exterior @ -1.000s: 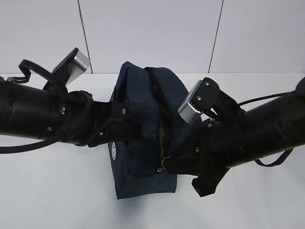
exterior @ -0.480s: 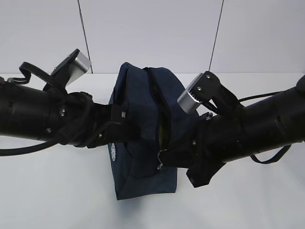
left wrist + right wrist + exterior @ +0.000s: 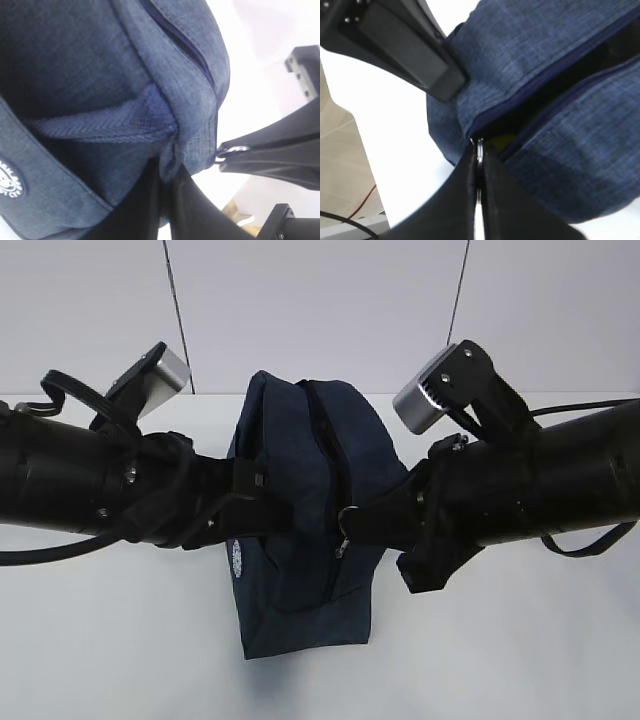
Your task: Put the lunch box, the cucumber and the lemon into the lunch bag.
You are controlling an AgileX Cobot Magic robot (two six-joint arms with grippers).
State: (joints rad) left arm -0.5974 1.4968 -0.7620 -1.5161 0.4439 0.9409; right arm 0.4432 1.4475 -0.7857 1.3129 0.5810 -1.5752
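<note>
Since the earlier frame, our right gripper (image 3: 352, 525) has drawn the silver ring pull (image 3: 343, 517) from low on the lunch bag (image 3: 300, 530) up toward its middle, and the gap that showed a pale lining has narrowed to a dark seam.

Nearest us in the exterior view, the navy bag stands at the centre of the white table (image 3: 120, 640). Our right gripper is pressed together on the ring; the right wrist view shows the ring pinched between the fingers (image 3: 465, 200) with a sliver of yellow in the slit behind it. Our left gripper (image 3: 262, 510) is clamped on a strap handle (image 3: 100, 125) at the bag's left side. Behind stands a white panelled wall (image 3: 320, 310).
</note>
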